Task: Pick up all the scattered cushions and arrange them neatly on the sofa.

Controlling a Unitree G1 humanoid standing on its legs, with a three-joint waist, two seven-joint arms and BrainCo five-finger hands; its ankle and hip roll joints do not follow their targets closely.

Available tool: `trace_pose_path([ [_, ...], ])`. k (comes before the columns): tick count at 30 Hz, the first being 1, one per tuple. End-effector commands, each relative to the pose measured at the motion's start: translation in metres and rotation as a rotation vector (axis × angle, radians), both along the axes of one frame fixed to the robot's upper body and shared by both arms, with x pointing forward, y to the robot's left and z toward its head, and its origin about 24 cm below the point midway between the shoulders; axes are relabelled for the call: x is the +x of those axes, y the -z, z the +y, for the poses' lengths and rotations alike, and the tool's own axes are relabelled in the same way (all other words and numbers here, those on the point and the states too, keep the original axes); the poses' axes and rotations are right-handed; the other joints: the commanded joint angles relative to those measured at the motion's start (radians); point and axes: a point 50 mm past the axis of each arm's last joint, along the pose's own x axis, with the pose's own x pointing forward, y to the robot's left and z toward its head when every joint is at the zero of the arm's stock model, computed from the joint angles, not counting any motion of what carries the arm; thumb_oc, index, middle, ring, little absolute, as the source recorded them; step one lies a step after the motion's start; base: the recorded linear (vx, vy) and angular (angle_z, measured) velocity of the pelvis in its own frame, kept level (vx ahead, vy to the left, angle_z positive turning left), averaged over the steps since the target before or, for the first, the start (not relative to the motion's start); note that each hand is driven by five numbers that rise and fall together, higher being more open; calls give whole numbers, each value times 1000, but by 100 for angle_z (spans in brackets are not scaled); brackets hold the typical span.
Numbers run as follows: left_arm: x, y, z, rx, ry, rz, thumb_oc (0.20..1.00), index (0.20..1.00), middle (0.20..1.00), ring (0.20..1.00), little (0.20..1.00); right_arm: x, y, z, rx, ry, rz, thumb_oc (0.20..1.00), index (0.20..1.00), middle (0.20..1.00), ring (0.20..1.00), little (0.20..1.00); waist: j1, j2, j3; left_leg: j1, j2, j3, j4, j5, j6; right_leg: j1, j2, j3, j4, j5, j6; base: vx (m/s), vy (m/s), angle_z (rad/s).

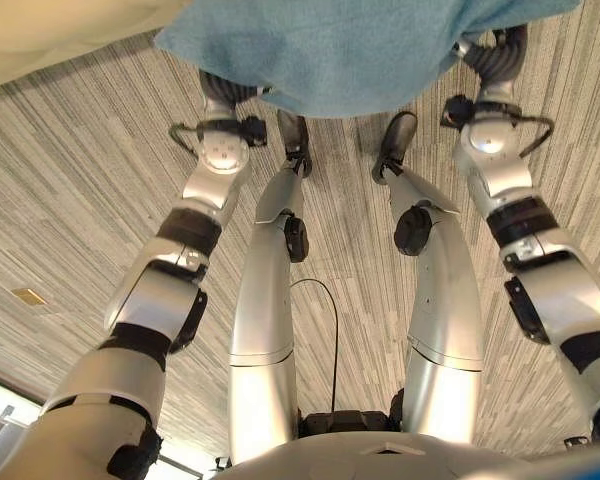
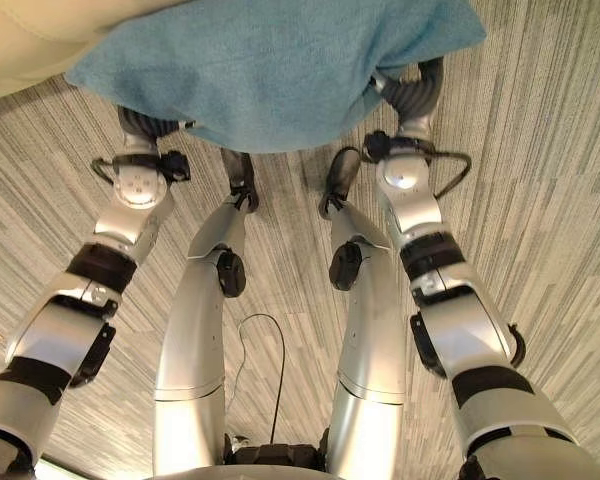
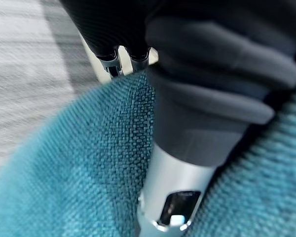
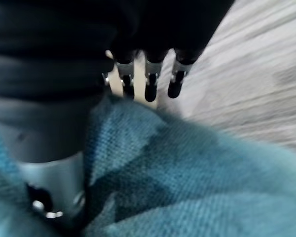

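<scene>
One teal woven-fabric cushion (image 2: 280, 70) rests on our left hand (image 3: 118, 57) and right hand (image 4: 153, 81) above the striped carpet floor (image 1: 70, 200); we cannot tell their grip.

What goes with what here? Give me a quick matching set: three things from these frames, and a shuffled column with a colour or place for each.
Column A:
1. cushion
2. sofa
3. carpet floor

Column B:
a. grey, striped, under everything
b. teal, held up between both arms
c. cream, at the upper left corner of the eye views

Pairs: 1-b, 2-c, 3-a.

The left hand and right hand both lie against the cushion; how their fingers close on it cannot be told.
</scene>
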Motion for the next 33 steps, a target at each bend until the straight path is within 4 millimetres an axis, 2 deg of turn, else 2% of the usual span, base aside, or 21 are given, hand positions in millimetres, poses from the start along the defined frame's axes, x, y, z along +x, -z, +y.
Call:
trace_pose_path([
  [1,-4,39,-19,-31,66,61,1000,1000,1000,1000,1000,-10,48,61,1,-233,67,1000,1000,1000,1000,1000,-24,9,-223,-58,28,-122,49,-103,-61,-1,-17,82,-142,93,212,12,-20,5],
  [2,-5,25,-34,-51,119,14,595,595,595,595,595,-12,44,77,34,-305,53,774,774,774,774,774,-23,10,-234,-57,26,-124,41,-99,-62,1,-14,79,-148,94,212,-1,-18,6],
  [3,-7,17,-44,-90,163,-21,200,200,200,200,200,-15,43,88,68,-366,47,203,203,203,203,203,-24,10,-247,-56,25,-124,36,-98,-63,3,-11,76,-152,95,213,-1,-23,6],
  [5,-12,6,-54,-155,225,-74,200,200,200,200,200,-20,44,99,120,-450,33,200,200,200,200,200,-25,13,-275,-49,24,-125,16,-92,-68,11,-6,69,-165,97,213,2,-12,8],
  [8,-17,4,-57,-199,257,-105,200,200,200,200,200,-25,44,100,150,-490,15,200,200,200,200,200,-26,10,-297,-31,23,-128,-5,-85,-75,29,0,64,-182,101,214,0,-3,2],
  [11,-24,3,-57,-283,291,-138,200,200,200,200,200,-30,44,90,187,-492,-23,200,200,200,200,200,-26,7,-318,28,25,-126,-45,-77,-84,88,3,46,-215,100,218,-32,-17,2],
  [14,-30,14,-56,-344,323,-133,200,200,200,200,200,-35,53,76,212,-467,-28,200,200,200,200,200,-28,8,-319,116,26,-127,-98,-65,-94,174,5,28,-248,101,220,-74,-39,3],
  [16,-40,43,-57,-342,353,-73,200,200,200,200,200,-42,81,51,272,-403,10,200,200,200,200,200,-31,10,-313,281,29,-128,-184,-51,-110,333,6,7,-312,105,218,-123,-77,9],
  [20,-53,71,-60,-302,376,-13,200,200,200,200,200,-55,106,39,279,-379,47,200,200,200,200,200,-30,6,-312,444,23,-136,-256,-45,-117,485,6,-11,-377,105,214,-35,-40,1],
  [21,-65,90,-61,-294,397,28,200,200,200,200,200,-67,122,33,276,-369,71,200,200,200,200,200,-25,2,-318,590,17,-140,-318,-43,-120,615,4,-29,-429,103,216,-62,-27,0],
  [22,-68,98,-61,-282,403,51,200,200,200,200,200,-71,129,31,270,-365,90,200,200,200,200,200,-26,0,-318,612,13,-134,-330,-16,-114,643,-2,-40,-454,132,205,-42,-29,1],
  [24,-75,110,-59,-266,408,83,200,200,200,200,200,-79,141,28,292,-362,115,200,200,200,200,200,-25,-5,-326,712,10,-132,-363,-16,-116,743,5,-55,-493,132,207,35,-36,8],
  [25,-82,121,-57,-243,411,115,200,200,200,200,200,-85,152,25,296,-356,149,200,200,200,200,200,-24,-6,-329,815,10,-130,-395,-17,-117,850,12,-64,-539,130,206,152,-68,16],
  [26,-87,130,-51,-241,395,136,200,200,200,200,200,-90,157,22,306,-358,158,200,200,200,200,200,-22,-10,-329,921,14,-125,-427,-16,-121,963,25,-74,-577,125,205,174,-65,8],
  [27,-91,135,-49,-235,390,148,200,200,200,200,200,-93,160,19,303,-352,163,200,200,200,200,200,-20,-10,-328,975,17,-123,-442,-14,-124,1019,32,-82,-592,121,205,167,-53,5],
  [33,-115,164,-22,-237,321,228,200,200,200,200,200,-112,170,10,192,-371,201,200,200,200,200,200,-8,-31,-371,1224,43,-104,-511,-26,-133,1313,85,-96,-730,107,204,170,-54,1],
])
